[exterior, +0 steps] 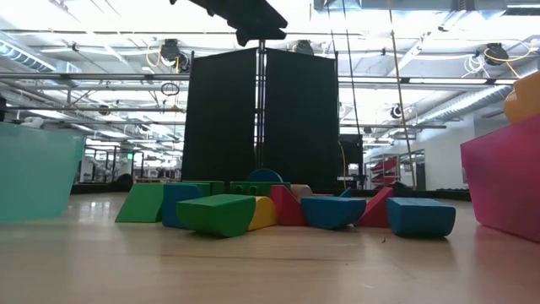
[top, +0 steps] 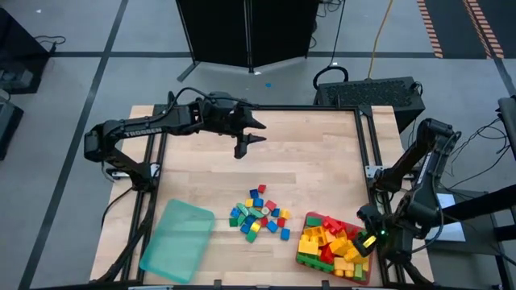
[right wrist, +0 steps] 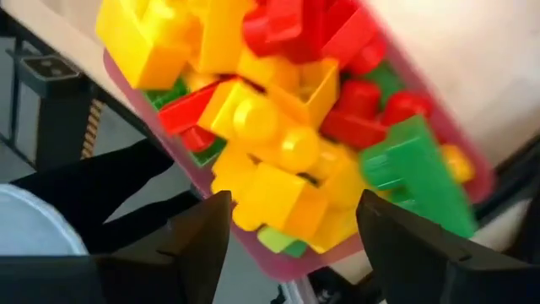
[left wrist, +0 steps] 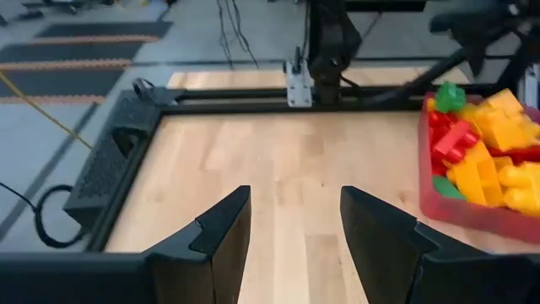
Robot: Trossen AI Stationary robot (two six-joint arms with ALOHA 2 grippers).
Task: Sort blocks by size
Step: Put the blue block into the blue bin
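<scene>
Tabletop blocks (top: 259, 215) well left of right claw (top: 369, 240)

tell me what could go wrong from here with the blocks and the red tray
1. The red tray is heaped with big blocks above its rim and sits at the table's corner; one more drop from the open right end effector may spill some over the edge.
2. The small blocks lie tightly clustered, so a grab may scatter neighbours.
3. The teal tray looks empty while the left end effector hovers far off.
</scene>
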